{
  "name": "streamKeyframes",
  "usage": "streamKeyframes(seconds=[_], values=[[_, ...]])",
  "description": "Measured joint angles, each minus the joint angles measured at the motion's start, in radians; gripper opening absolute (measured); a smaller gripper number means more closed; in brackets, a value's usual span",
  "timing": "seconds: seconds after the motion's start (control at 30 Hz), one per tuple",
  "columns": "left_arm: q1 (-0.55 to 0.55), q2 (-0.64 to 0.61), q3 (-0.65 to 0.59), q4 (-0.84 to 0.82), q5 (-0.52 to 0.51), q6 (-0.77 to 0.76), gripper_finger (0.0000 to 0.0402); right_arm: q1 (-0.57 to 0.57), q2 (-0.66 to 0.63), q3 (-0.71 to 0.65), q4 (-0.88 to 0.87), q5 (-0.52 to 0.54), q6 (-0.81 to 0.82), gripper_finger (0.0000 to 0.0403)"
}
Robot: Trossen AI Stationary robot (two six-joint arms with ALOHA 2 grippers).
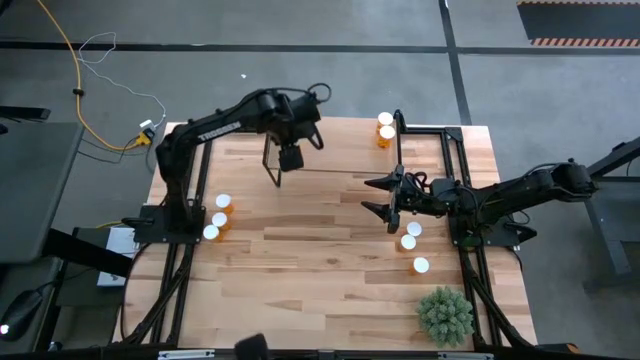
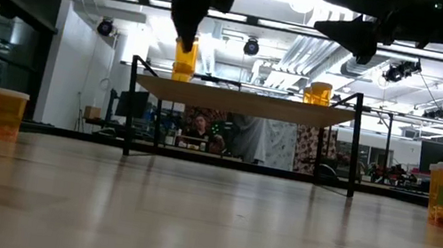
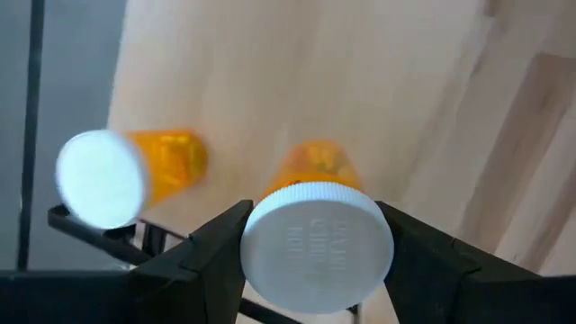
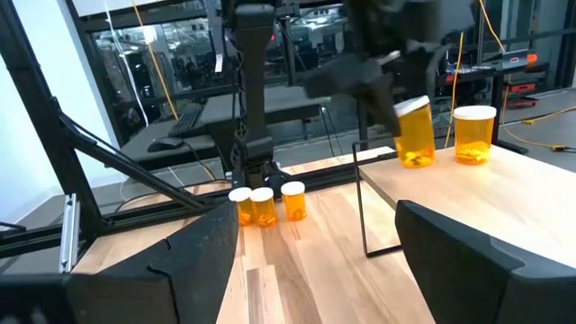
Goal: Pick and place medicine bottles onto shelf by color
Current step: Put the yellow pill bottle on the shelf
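The left claw (image 3: 310, 261) clamps a medicine bottle (image 3: 315, 238) over the shelf (image 2: 243, 102); released tilted, it could topple off. The right claw (image 1: 385, 197) waits with fingers apart.

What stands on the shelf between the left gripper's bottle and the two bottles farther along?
Nothing: the low view shows bare shelf between the held bottle and the two bottles.

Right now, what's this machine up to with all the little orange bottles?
It is moving medicine bottles onto a shelf. The left end effector grips one white-capped bottle over the shelf's left end, beside a bottle already standing there. The right end effector hangs open and empty above the table. Three bottles wait near the left arm's base and three near the right.
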Motion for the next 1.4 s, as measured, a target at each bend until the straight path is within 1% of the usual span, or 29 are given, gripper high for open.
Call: streamKeyframes(seconds=[0.13, 0.27, 0.37, 0.47, 1.03, 1.2, 1.4], values=[[0.057, 0.007, 0.001, -0.005, 0.01, -0.009, 0.0206, 0.0, 0.0, 0.0, -0.001, 0.0, 0.0, 0.0291], [0.108, 0.008, 0.001, -0.003, 0.061, -0.041, 0.0206, 0.0, 0.0, 0.0, -0.001, 0.0, 0.0, 0.0291], [0.134, 0.008, 0.001, -0.007, 0.093, -0.069, 0.0207, 0.0, 0.0, 0.0, -0.001, 0.0, 0.0, 0.0291], [0.152, 0.008, 0.001, -0.019, 0.094, -0.086, 0.0207, 0.0, 0.0, 0.0, -0.001, 0.0, 0.0, 0.0291], [0.16, 0.009, 0.001, -0.008, 0.107, -0.114, 0.0207, 0.0, 0.0, 0.0, -0.001, 0.0, 0.002, 0.0291], [0.16, 0.038, 0.001, -0.008, 0.109, -0.124, 0.021, 0.0, 0.0, 0.0, -0.001, 0.0, 0.003, 0.0291], [0.157, 0.057, 0.0, -0.002, 0.116, -0.101, 0.0221, 0.0, 0.0, 0.0, -0.001, 0.0, 0.002, 0.0291]])
